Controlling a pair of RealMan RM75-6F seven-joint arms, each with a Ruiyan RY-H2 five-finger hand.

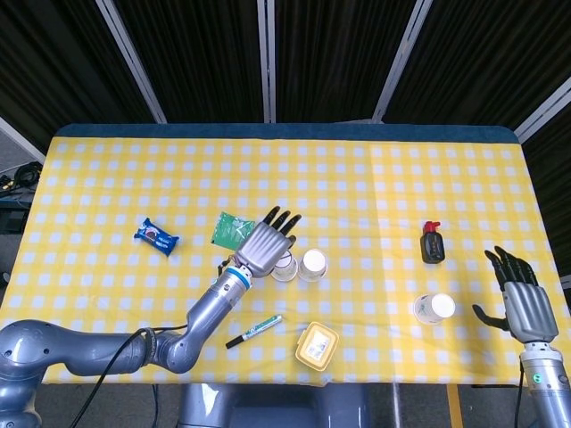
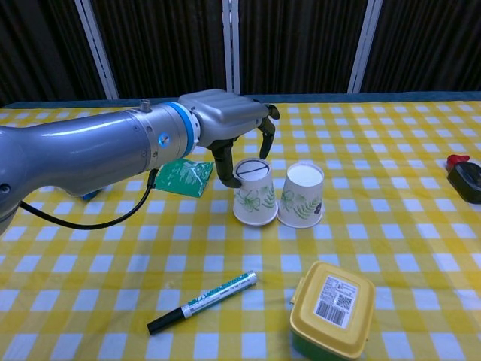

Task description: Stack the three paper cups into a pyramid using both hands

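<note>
While the left hand (image 2: pixel 229 124) grips an upside-down paper cup (image 2: pixel 254 192) from above, fingers curled round its upper wall, that cup sits just beside (about touching) a second inverted paper cup (image 2: pixel 301 195) near mid-table on the yellow checked tablecloth (image 1: pixel 375 187); whether the gripped cup rests fully on the cloth I cannot tell. Third paper cup (image 1: pixel 434 308) lies well apart to the right, near the right hand (image 1: pixel 520 299), which holds nothing, fingers spread, clear of the cup. Judgement: base pair looks nearly set, third cup not yet placed on top. These cups will be very light, thin-walled, easy to crush or tip, fairly smooth on the outside; best taken by the side wall nearer the stiff closed base (uppermost when inverted), light pressure only, since the open rim end will flex. Release of the left cup likely needs care so it doesn't nudge its neighbour. The third cup's exact pose is hard to read from the head view, white interior or base showing. Also on the table: a black marker pen (image 2: pixel 201 301), a yellow lidded box with barcode label (image 2: pixel 331 307), a green packet (image 2: pixel 183 177), a blue snack wrapper (image 1: pixel 157 236), and a small dark bottle with red cap (image 1: pixel 433 242).
</note>
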